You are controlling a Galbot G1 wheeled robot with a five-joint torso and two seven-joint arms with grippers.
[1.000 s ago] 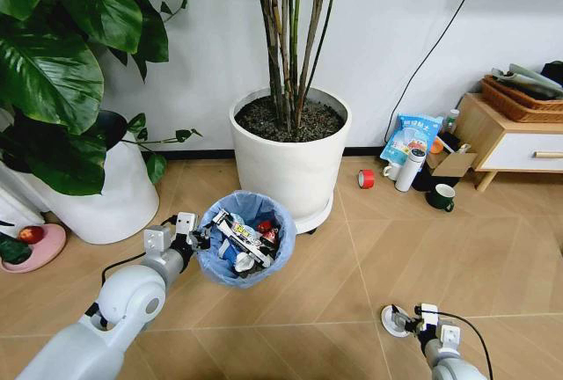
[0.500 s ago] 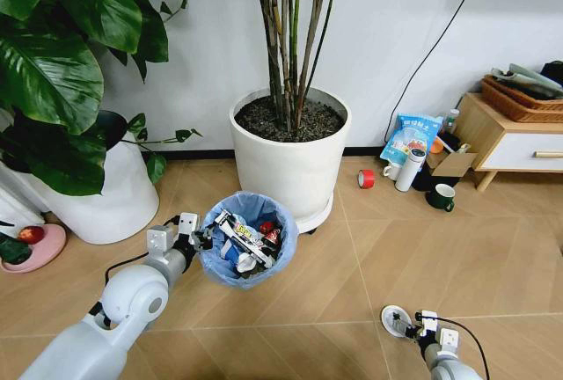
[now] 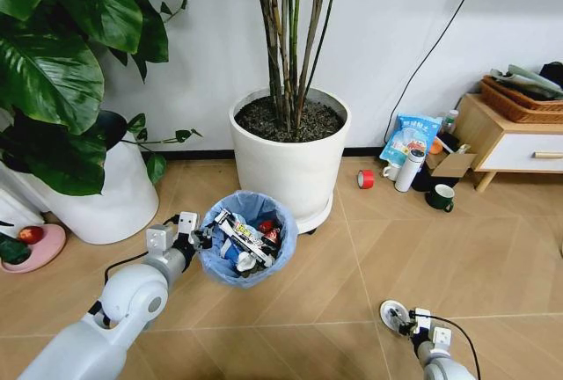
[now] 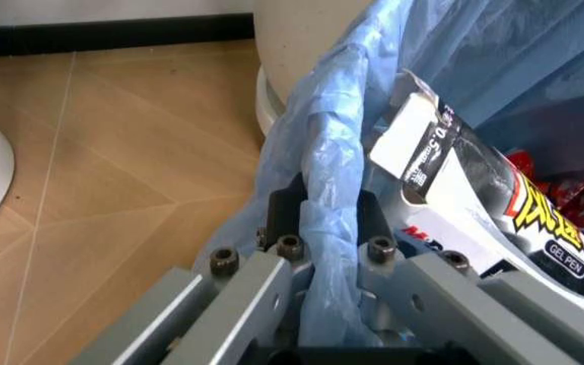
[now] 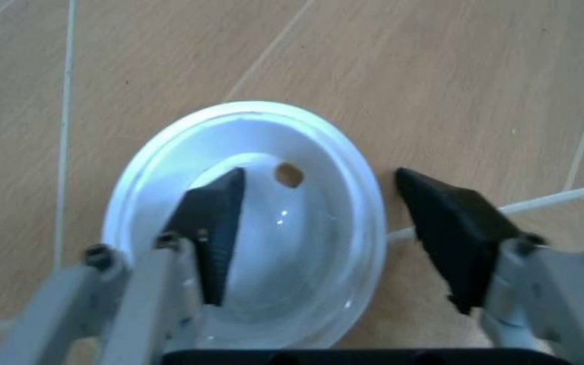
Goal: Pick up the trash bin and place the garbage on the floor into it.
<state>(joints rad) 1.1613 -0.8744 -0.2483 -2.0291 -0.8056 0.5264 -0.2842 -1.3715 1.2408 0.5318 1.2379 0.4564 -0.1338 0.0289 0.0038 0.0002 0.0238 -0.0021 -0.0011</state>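
The trash bin (image 3: 248, 237), lined with a light-blue bag, sits in front of the middle plant pot and holds several pieces of garbage (image 3: 251, 239). My left gripper (image 3: 198, 237) is shut on its bag-covered rim (image 4: 322, 205); a black-and-white wrapper (image 4: 474, 190) lies just inside. A white round lid (image 3: 393, 313) lies on the floor (image 3: 352, 266) at the lower right. My right gripper (image 3: 406, 321) is open over it (image 5: 318, 182). One finger (image 5: 216, 220) is above the lid's hollow (image 5: 271, 258) and the other (image 5: 449, 228) is outside its rim, above the wood.
A big white plant pot (image 3: 290, 156) stands right behind the bin, with another (image 3: 114, 195) to the left. By the back wall are a red tape roll (image 3: 366, 179), a white flask (image 3: 409, 171), a green mug (image 3: 442, 197) and a wooden cabinet (image 3: 506, 142).
My right gripper has moved down to the white lid, now straddling its rim. The left arm and the bin have barely moved.
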